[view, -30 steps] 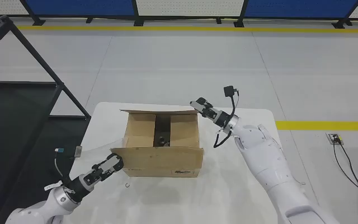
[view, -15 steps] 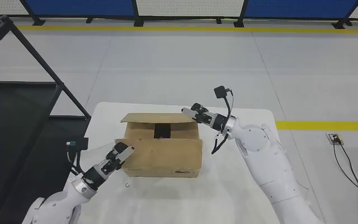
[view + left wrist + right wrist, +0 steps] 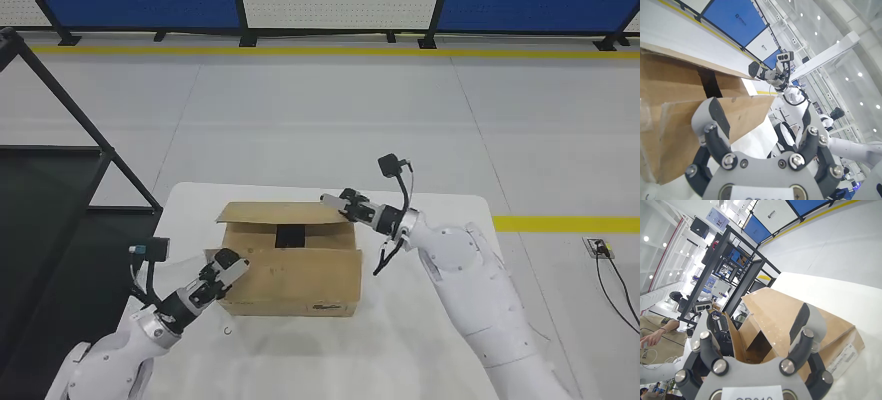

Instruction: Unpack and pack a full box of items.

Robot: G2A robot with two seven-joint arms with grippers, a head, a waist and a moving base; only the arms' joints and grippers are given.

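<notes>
The cardboard box stands in the middle of the white surface, its top facing up and its long axis running side to side across the robot. Both long flaps lean inward over the opening, and a dark gap shows between them. The left gripper is at the left end of the near flap, its fingers apart, with the back of one against the cardboard. The right gripper is at the right end of the far flap, its fingers also spread, and one finger lies on the flap's outer face.
</notes>
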